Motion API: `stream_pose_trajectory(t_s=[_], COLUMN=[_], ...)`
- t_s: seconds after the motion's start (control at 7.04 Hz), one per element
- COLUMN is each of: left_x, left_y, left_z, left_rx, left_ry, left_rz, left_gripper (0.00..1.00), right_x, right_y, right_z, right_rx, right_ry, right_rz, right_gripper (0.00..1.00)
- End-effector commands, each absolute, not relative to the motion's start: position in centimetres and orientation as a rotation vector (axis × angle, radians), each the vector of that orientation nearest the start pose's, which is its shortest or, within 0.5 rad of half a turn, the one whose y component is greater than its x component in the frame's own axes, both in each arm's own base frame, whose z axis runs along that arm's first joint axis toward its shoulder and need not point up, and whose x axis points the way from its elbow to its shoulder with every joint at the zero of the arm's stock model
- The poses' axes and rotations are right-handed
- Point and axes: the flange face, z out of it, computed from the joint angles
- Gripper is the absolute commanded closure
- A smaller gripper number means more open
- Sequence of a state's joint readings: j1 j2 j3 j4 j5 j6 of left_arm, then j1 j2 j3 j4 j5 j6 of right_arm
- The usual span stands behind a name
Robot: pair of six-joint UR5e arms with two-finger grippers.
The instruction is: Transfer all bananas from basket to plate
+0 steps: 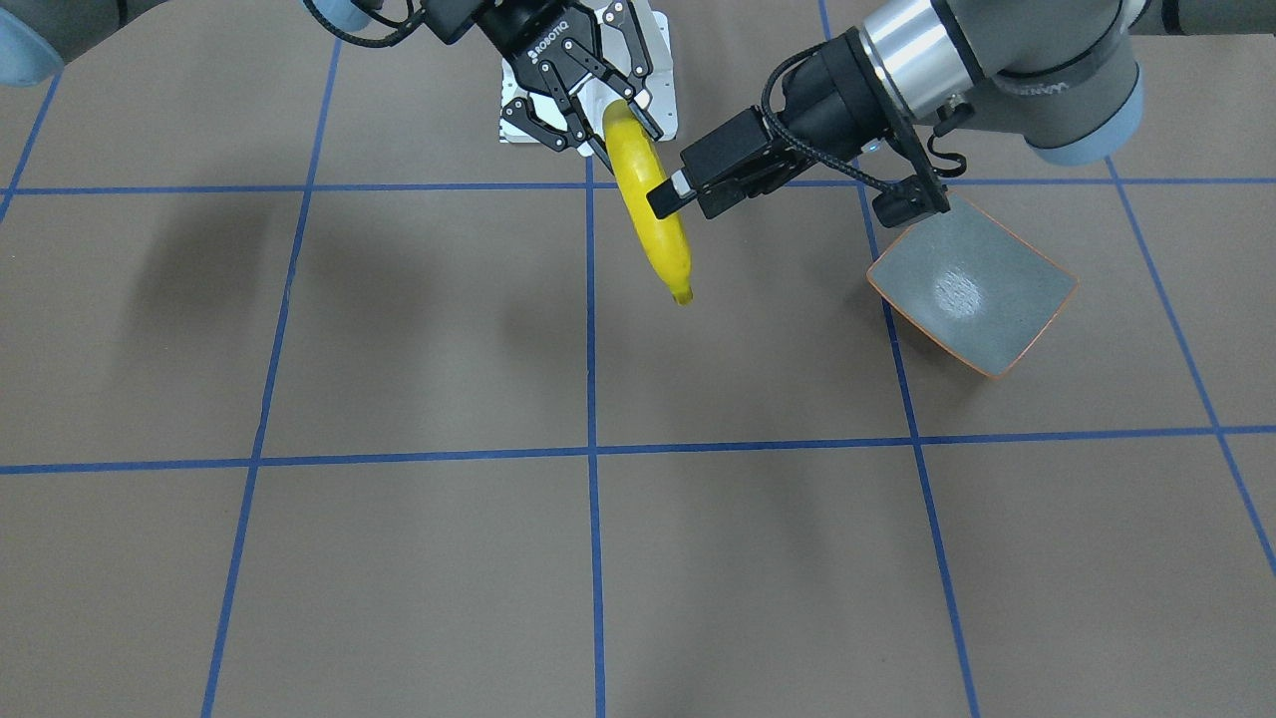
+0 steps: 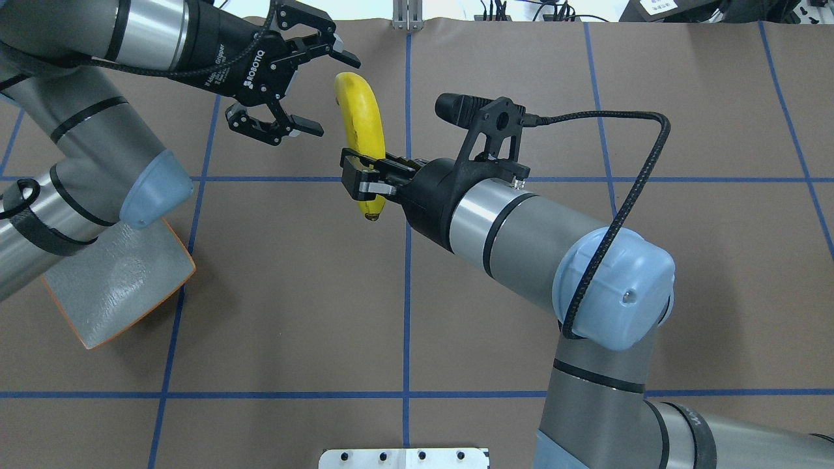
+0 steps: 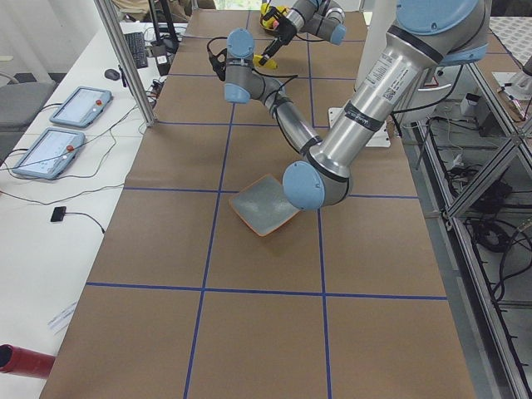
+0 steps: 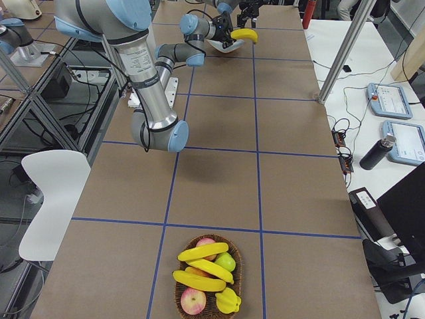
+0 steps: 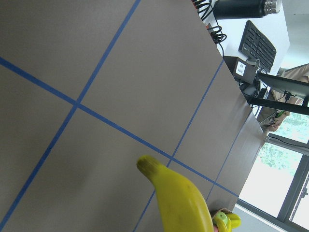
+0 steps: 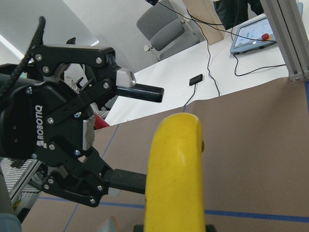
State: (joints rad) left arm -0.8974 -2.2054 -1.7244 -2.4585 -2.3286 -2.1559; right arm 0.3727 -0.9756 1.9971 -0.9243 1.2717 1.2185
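One banana [image 2: 358,124] hangs in mid-air over the table [image 2: 280,306], above the middle blue line, with wide brown paper open on every side of it. It is bright yellow, curved and glossy, with a dark tip at the end nearer the robot. The right gripper [image 2: 363,181] is clamped on it close to that tip. The left gripper [image 2: 330,96] has its jaws spread wide just beside the far end, not closed on it.

The plate [image 1: 997,309], speckled grey with an orange rim, lies on the robot's left under the left arm's elbow, its face bare. Down at the table's right end, near the edge, the basket [image 4: 179,302] holds three bananas [image 4: 207,268] among apples [image 4: 194,301].
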Motion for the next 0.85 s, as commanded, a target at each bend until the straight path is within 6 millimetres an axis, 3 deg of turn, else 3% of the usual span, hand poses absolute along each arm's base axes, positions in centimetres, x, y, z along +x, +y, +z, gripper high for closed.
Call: stream_pose_trajectory(t_s=[0.0,0.14,0.28,0.43,0.57,0.71], left_x=[32.77,32.89,32.76,32.63,32.64,32.85], left_y=[-48.89,-48.74,-48.46,-48.3,-48.17,-48.01], left_z=[11.63,11.6,11.43,11.33,11.28,11.36], left_rx=[-0.326,-0.344,-0.337,-0.33,-0.326,-0.33], left_ry=[1.661,1.662,1.68,1.694,1.701,1.7], left_rz=[-0.453,-0.462,-0.445,-0.432,-0.423,-0.419], left_gripper=[0.02,0.13,0.37,0.75,1.0,1.0], right_x=[-43.43,-43.53,-43.58,-43.59,-43.55,-43.51], right_y=[-33.94,-33.81,-33.74,-33.73,-33.68,-33.65], right_z=[6.97,6.97,6.97,6.97,6.92,6.88], right_rx=[0.806,0.804,0.804,0.804,0.801,0.799], right_ry=[-1.477,-1.478,-1.478,-1.478,-1.481,-1.487], right_rz=[0.271,0.269,0.267,0.264,0.263,0.265], right_gripper=[1.0,1.0,1.0,1.0,1.0,0.96])
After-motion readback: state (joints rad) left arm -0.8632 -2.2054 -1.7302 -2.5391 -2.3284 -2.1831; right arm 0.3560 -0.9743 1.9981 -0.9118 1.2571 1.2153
